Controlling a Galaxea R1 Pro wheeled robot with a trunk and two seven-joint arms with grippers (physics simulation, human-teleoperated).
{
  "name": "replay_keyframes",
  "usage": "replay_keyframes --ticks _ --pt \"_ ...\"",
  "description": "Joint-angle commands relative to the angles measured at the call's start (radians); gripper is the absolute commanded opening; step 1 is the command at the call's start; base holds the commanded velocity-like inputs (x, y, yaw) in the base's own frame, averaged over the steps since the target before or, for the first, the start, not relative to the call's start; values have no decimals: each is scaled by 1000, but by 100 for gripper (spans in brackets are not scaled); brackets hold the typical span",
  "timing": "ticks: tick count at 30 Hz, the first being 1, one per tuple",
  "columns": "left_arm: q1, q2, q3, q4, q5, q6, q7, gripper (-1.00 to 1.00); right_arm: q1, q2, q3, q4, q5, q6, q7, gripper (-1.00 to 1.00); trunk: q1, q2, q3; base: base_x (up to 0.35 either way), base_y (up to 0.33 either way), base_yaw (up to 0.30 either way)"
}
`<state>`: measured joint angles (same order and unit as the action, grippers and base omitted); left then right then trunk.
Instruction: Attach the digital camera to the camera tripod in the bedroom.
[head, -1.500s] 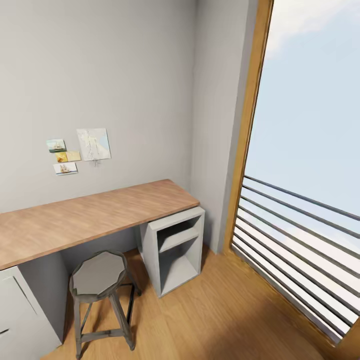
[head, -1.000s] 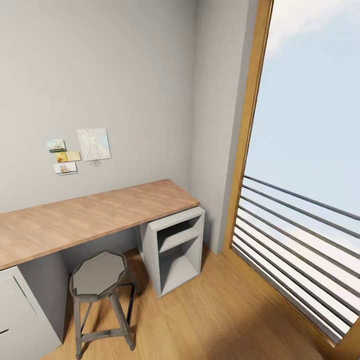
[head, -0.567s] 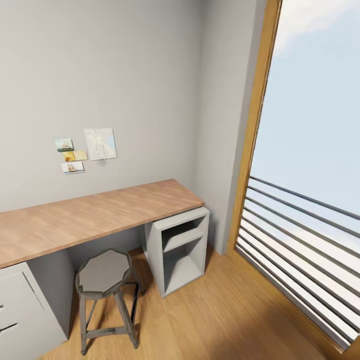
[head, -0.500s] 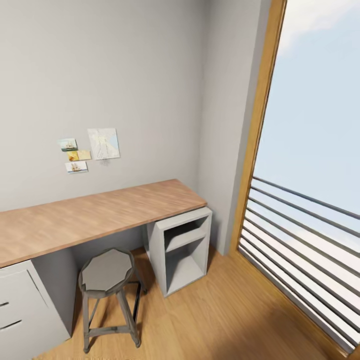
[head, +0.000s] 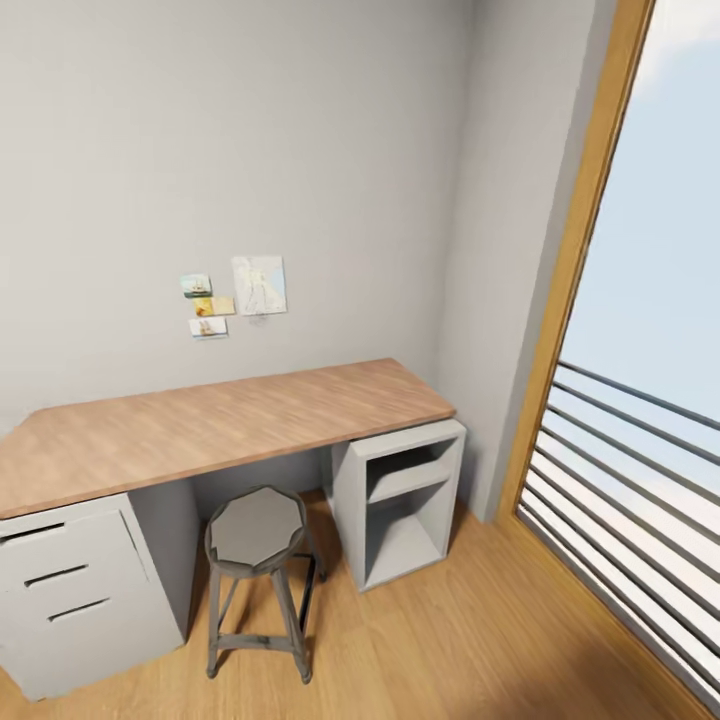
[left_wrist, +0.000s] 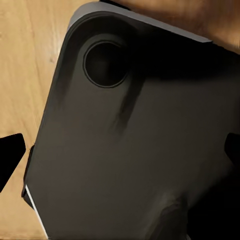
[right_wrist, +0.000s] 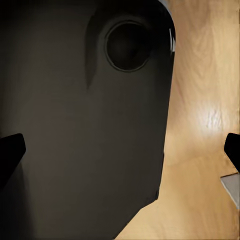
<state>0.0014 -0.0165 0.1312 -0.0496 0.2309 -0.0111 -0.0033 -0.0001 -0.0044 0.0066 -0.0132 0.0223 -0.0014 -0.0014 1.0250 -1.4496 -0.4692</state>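
Wooden table (head: 200, 430) stands along the grey wall, with a grey stool (head: 256, 528) in front and a tall window (head: 640, 400) at my right. I see no camera or tripod here. Both jaws are released: dark fingertips (left_wrist: 10, 157) (right_wrist: 10, 150) stand wide apart above the robot's dark base (left_wrist: 135, 150).

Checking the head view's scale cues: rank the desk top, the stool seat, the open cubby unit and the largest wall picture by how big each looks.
Largest to smallest as seen:
1. desk top
2. open cubby unit
3. stool seat
4. largest wall picture
The picture hangs farthest away, so its true size is unsure.
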Motion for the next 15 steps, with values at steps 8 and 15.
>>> replay_keyframes --ticks 8,15 --pt "0 1 25 -3 12 -2 4 100 0 10 -3 -102 192 11 2 100 0 0 -1 0 0 280" --pt "0 2 80 -4 14 -2 5 100 0 6 -3 -110 274 2 5 100 0 0 -1 0 0 280"
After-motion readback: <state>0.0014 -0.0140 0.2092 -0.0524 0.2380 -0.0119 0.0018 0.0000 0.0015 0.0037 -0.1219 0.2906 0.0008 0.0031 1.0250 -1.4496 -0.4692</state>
